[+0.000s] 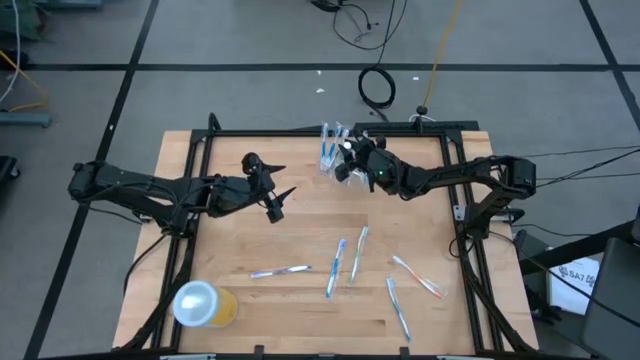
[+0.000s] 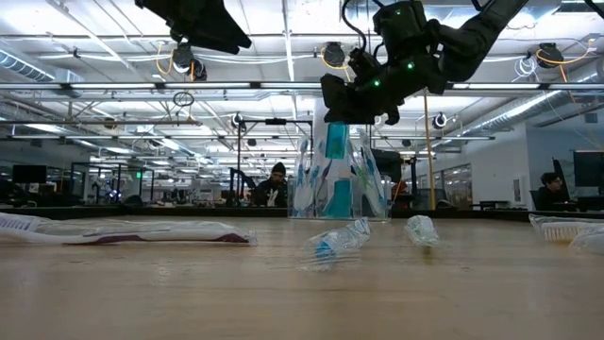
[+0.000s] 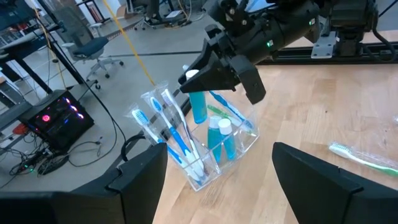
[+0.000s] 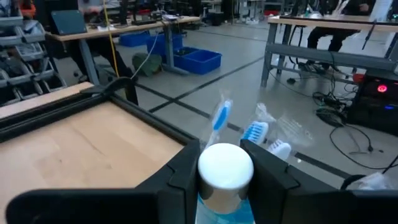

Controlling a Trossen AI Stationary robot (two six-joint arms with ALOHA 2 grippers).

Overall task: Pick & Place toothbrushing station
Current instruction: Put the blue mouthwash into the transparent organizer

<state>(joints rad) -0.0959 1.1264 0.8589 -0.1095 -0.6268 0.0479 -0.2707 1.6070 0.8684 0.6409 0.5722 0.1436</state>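
The high view looks straight down on the whole tabletop (image 1: 300,240) and both arms. The low view sits at tabletop level, facing level across the surface into the room behind. The left wrist view looks forward past its own fingers (image 3: 140,177), from near, at the clear cup (image 3: 233,140) below the right claw (image 3: 189,79). The right wrist view looks very closely over its own claw. All four views share the cup and right claw

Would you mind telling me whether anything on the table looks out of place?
Yes: several toothbrushes lie scattered flat across the wood instead of standing in the clear cup.
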